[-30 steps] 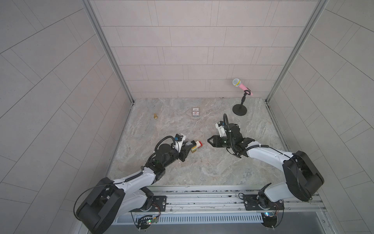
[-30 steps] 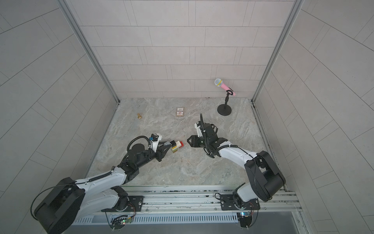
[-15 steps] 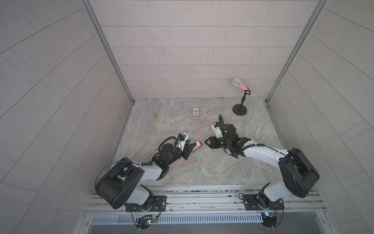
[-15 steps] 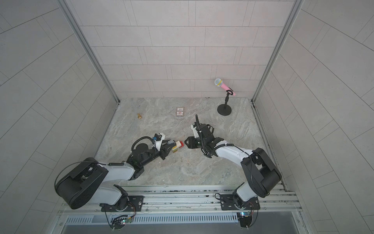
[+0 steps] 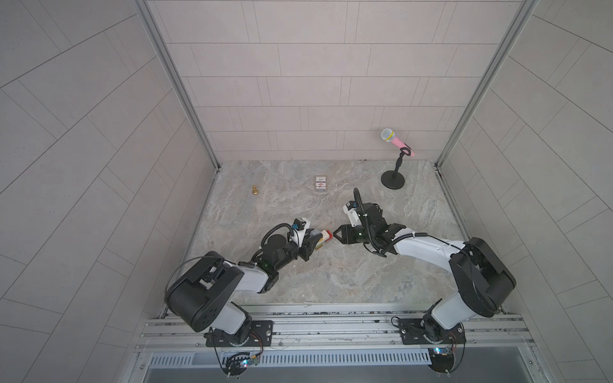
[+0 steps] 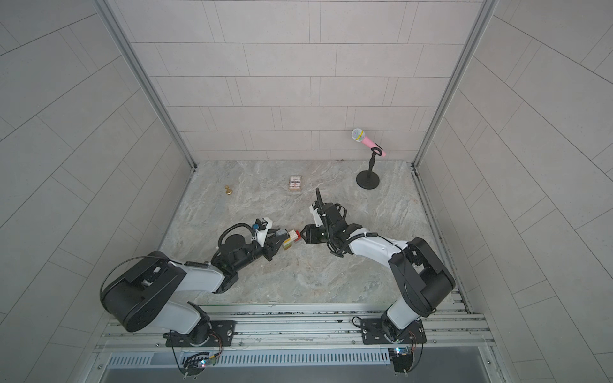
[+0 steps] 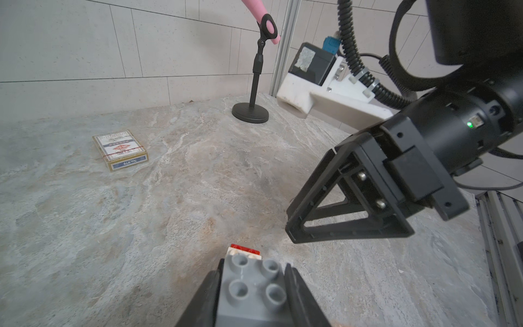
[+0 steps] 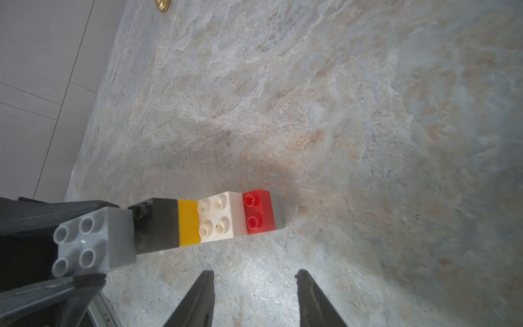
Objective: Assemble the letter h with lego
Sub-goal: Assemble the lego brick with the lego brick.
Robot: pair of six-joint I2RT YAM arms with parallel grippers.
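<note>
A row of lego (image 8: pixel 215 219) runs black, yellow, white, red, and shows in both top views (image 5: pixel 323 238) (image 6: pixel 291 239) near the table's middle. My left gripper (image 7: pixel 253 267) (image 5: pixel 311 240) is shut on a grey brick (image 7: pixel 252 286) (image 8: pixel 93 243), studs facing the cameras, at the row's black end. I cannot tell whether the grey brick is joined to the row. My right gripper (image 8: pixel 253 273) (image 5: pixel 335 232) (image 6: pixel 300 233) stands open and holds nothing, its tips a short way from the red brick (image 8: pixel 259 212).
A printed card box (image 5: pixel 320 183) (image 7: pixel 120 150) lies toward the back. A small brass pawn (image 5: pixel 255 190) (image 8: pixel 162 4) stands at the back left. A pink microphone on a black stand (image 5: pixel 393 180) (image 7: pixel 250 111) is in the back right corner. Tiled walls enclose three sides.
The right gripper has edged left toward the red end of the row. The left arm has folded and its shoulder has swung up, while its gripper and the bricks stayed about where they were.
</note>
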